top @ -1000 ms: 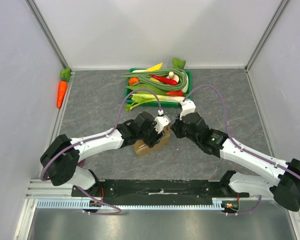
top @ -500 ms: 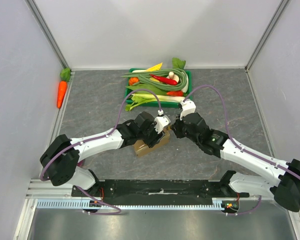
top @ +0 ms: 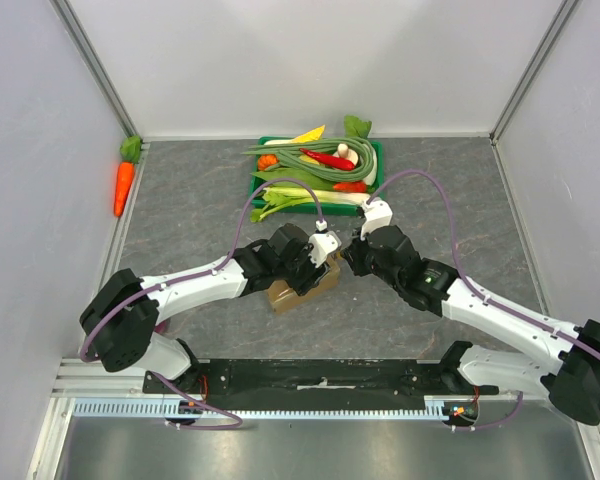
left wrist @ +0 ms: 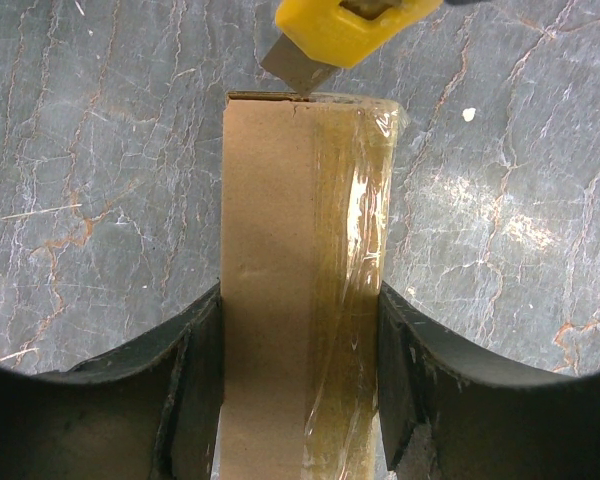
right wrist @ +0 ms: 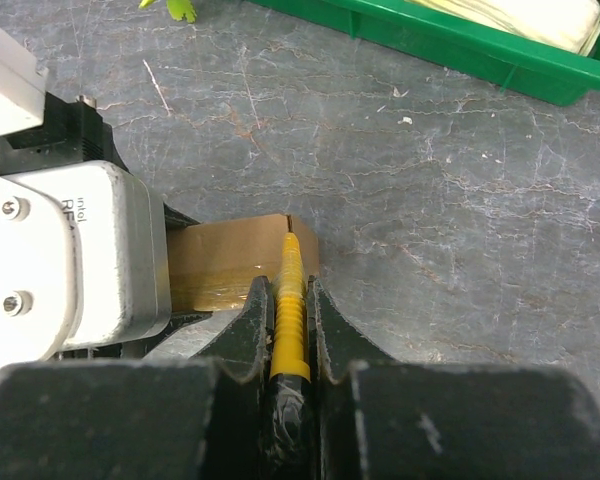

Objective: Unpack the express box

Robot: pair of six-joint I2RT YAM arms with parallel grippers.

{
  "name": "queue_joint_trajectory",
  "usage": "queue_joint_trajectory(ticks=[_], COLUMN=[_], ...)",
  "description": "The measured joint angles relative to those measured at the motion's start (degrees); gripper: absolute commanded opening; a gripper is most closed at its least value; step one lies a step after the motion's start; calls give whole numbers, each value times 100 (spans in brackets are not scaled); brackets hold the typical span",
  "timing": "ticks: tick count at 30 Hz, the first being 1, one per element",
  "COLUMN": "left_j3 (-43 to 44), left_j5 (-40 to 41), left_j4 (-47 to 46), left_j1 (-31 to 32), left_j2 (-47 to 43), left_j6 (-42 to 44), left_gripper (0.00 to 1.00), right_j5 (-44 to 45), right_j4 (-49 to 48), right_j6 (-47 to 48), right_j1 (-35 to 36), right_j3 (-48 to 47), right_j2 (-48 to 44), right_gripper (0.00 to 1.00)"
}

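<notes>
The unpacking is at its opening stage. The express box (top: 302,290) lies flat on the counter (top: 200,200), about midway between its left and right sides and nearer the arm bases than the far wall. It is well apart from the green tray (right wrist: 450,55) of vegetables behind it.

The box is closed. Clear tape (left wrist: 355,250) runs along its top face from end to end and looks smooth and uncut, and no flap is lifted. The left tool (left wrist: 300,380) is clamped across the box's narrow width, one finger on each long side, holding it steady. The right tool (right wrist: 292,320) is clamped on a yellow knife (right wrist: 290,290), and its blade (left wrist: 295,65) sits at the top edge of the box's far-right end. Whether the tip has bitten into the tape or only rests against the edge cannot be told from these views.

I judge that nearly everything is left to do: slitting the seam, opening the flaps and taking out whatever is inside.

The box's long axis runs diagonally across the counter, from near-left to far-right. The near-left end lies under the left wrist, and the far-right end points towards the right tool and the knife. The taped strip follows that same long axis, so a cut drawn from the far-right end back towards the near-left would run along it.
</notes>
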State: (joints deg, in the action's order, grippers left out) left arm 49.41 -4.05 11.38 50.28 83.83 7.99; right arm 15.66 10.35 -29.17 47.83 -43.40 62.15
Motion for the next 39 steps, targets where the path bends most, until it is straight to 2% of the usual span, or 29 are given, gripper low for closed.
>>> queue_joint_trajectory(ticks=[22,32,39], left_j3=[-9,63,79], left_j5=[48,63,61], left_j4=[-9,72,92], left_j1=[11,66,66], left_j2=[2,92,120], left_j6=[9,31,33], left_gripper=[17,15,14], right_j5=[-229,-595,-730], right_j4=[-72,960,1054], right_j6=[101,356,457], right_j1=[-15,-94,-153], right_j3=[83,-446,-511], right_j2=[149,162,225], right_gripper=[0,0,0])
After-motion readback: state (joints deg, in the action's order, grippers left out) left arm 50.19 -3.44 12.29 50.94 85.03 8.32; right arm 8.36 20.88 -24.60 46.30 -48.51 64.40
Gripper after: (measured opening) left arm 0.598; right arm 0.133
